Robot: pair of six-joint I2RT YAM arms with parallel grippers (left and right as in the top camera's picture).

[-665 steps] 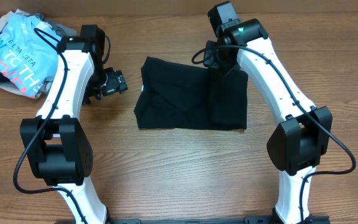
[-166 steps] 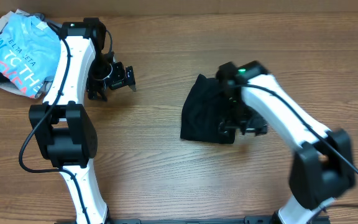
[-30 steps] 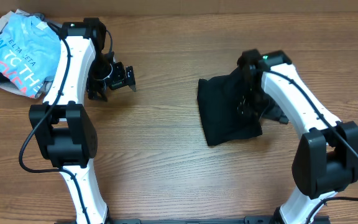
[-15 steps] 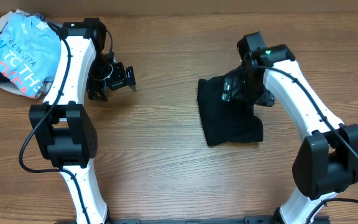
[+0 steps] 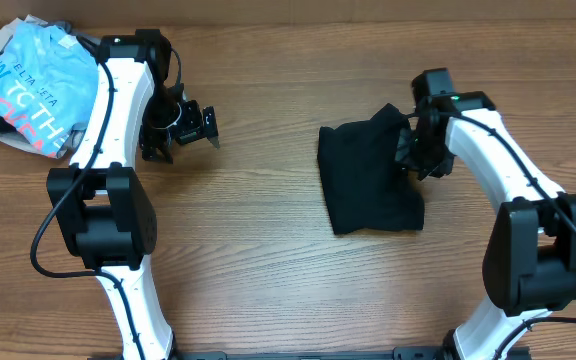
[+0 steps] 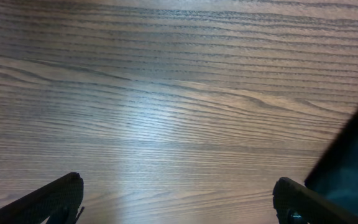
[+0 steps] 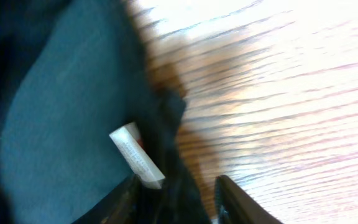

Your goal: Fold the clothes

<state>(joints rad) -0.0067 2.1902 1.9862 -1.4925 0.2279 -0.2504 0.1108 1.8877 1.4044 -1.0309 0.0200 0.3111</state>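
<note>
A black garment (image 5: pixel 366 180) lies folded into a small rectangle on the wooden table, right of centre. My right gripper (image 5: pixel 415 148) is at its upper right edge. In the right wrist view its fingers (image 7: pixel 179 196) are closing on a bunched fold of the black cloth (image 7: pixel 55 124), next to a white label (image 7: pixel 135 155). My left gripper (image 5: pixel 186 124) is open and empty over bare table, far left of the garment. Its spread fingers (image 6: pixel 176 190) show only wood grain between them.
A pile of other clothes, topped by a light blue printed shirt (image 5: pixel 28 80), lies at the back left corner. A dark shape (image 6: pixel 353 162) sits at the right edge of the left wrist view.
My right gripper has moved from over the garment's right half to its upper right edge, and that corner now stands raised. The left arm has moved slightly.
</note>
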